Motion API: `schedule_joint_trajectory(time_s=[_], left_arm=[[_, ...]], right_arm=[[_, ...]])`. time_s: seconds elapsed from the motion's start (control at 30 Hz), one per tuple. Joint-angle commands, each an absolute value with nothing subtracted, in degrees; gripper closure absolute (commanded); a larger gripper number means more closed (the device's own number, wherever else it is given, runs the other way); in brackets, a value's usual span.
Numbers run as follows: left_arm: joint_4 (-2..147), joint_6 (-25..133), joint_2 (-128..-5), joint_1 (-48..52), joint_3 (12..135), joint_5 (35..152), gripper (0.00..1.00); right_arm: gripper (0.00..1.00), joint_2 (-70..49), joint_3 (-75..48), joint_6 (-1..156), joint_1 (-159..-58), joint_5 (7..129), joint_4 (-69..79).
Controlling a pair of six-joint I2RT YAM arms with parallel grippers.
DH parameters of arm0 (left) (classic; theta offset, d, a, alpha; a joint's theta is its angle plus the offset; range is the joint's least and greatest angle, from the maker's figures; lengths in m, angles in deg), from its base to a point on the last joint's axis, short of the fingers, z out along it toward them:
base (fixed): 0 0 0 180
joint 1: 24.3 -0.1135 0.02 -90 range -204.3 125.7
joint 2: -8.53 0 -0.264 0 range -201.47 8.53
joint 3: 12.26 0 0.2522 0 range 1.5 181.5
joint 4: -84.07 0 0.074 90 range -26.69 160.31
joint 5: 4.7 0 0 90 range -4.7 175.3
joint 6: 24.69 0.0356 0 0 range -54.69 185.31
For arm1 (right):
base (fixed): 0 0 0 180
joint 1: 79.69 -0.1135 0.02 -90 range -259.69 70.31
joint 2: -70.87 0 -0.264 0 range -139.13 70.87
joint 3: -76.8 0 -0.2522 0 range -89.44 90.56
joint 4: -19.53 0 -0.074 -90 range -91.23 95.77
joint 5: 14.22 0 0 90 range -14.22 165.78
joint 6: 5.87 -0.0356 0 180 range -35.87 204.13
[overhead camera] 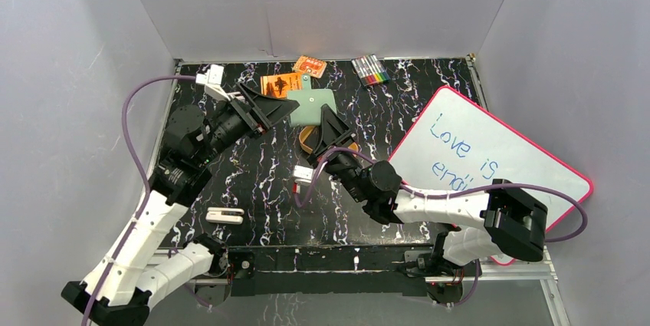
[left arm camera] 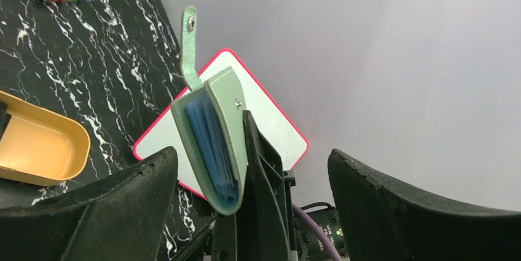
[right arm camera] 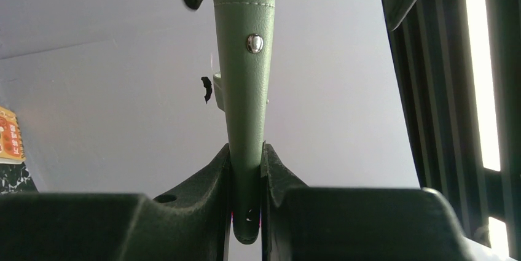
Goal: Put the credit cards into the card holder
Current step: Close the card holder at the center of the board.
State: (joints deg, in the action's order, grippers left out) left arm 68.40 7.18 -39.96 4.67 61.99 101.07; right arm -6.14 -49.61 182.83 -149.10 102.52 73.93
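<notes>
Right claw (right arm camera: 246, 163) is clamped tight on the wallet (right arm camera: 244, 89), both fingers pinching the end nearest the wrist. The wallet stands up out of them, clear of the table, with its silver stud (right arm camera: 254, 43) facing the camera. Left claw (left arm camera: 252, 159) hangs alongside with its fingers spread wide. The wallet sits in that gap, close to one finger, and I can't tell if they touch. From that side the wallet gapes a little: blue pockets (left arm camera: 212, 144) inside, snap tab (left arm camera: 190, 46) sticking up loose.

Below, a black table (overhead camera: 268, 180) veined with white, with pale grey walls around it. A golden tin (left arm camera: 37, 147) sits under the right claw. On the right, a pink-rimmed whiteboard (overhead camera: 490, 149) reads "Love is", then "endi" before the arm hides the rest. Markers (overhead camera: 369, 70) and an orange booklet (overhead camera: 277, 85) lie at the back, their print too small to read.
</notes>
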Motion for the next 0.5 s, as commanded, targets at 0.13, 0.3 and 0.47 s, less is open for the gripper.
schedule_joint_trajectory(time_s=[0.13,0.3,0.47], left_arm=[[67.7,4.7,-43.3,4.5,61.7,105.3,0.13],[68.3,3.3,-43.0,4.5,60.9,104.1,0.18],[72.3,1.0,-43.1,4.5,59.1,105.3,0.35]], right_arm=[[1.0,-5.9,-47.4,185.4,-149.8,101.0,81.5],[1.0,-5.8,-47.3,185.1,-149.9,101.2,81.5],[1.0,-6.1,-47.1,185.0,-150.2,101.3,81.9]])
